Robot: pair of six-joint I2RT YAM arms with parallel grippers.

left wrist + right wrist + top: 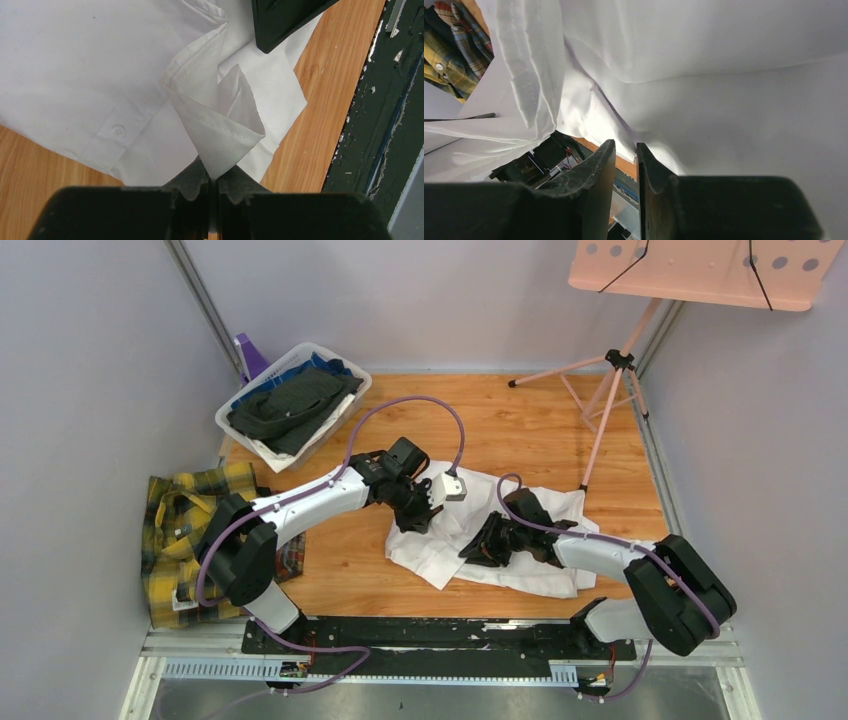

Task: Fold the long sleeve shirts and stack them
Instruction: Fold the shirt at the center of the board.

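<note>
At the middle of the table [560, 430], a rumpled heap of white shirt [440, 558]. Stretches from beside the left arm's wrist toward the near right of the boards and stops short of the black rail [450, 632] along the near edge.

Over the heap's far left end, the left pincer [420, 517], pressed together on a hemmed fold of the cloth (in the left wrist view, a stitched cone standing up from between the fingertips [192, 180]). Holds that fold raised above the flat spread of the shirt below. Near the spread's edge, a button [118, 131] on a stitched band.

Just to the right, the right pincer [487, 545], low over the shirt's middle. In the right wrist view, fingers [596, 170] nearly together, only a thin slit between. White cloth draped above and behind the tips; caught there or merely resting, cannot tell.

At the table's left edge, well apart from the white one, the plaid shirt [185, 530], yellow and dark green, bunched and lying partly past the boards. Shows again in the upper left corner of the right wrist view, beyond the white cloth.

At the far left corner, a white basket [238, 437] of dark clothes. At the far right, a pink stand [621, 360], feet on the table, one foot just beside the shirt's far right edge.
</note>
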